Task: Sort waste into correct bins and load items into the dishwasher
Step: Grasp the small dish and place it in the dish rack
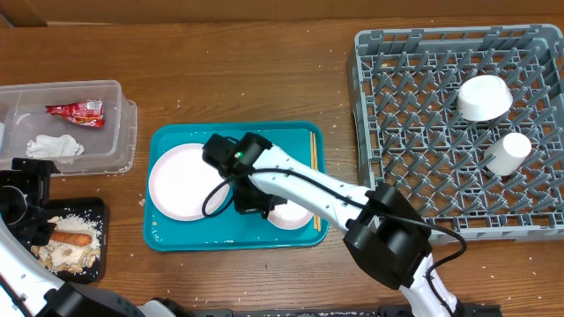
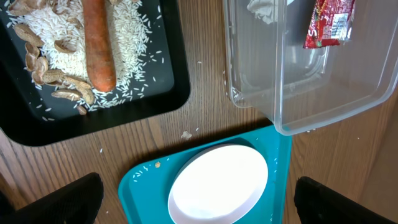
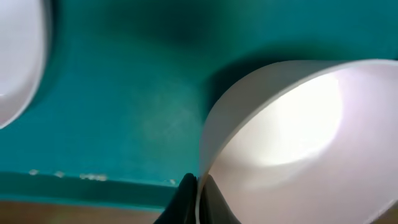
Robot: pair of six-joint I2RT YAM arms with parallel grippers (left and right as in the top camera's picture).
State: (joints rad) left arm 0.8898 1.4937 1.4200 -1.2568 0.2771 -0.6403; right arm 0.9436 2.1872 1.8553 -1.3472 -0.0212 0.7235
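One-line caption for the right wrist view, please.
The right jaws pinch the rim of a white bowl over the teal tray, with the plate edge at far left.

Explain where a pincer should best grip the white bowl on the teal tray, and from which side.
Grip its thin rim wall from above, one finger inside and one outside. The bowl sits upright and open on the teal tray, probably too wide to span; the right pincer pinches that rim this way.

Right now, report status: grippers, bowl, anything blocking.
Left gripper open, holding nothing. Right gripper shut on bowl rim, in teal tray. Plate, chopsticks flank it; only the flat chopsticks between bowl and dish rack.
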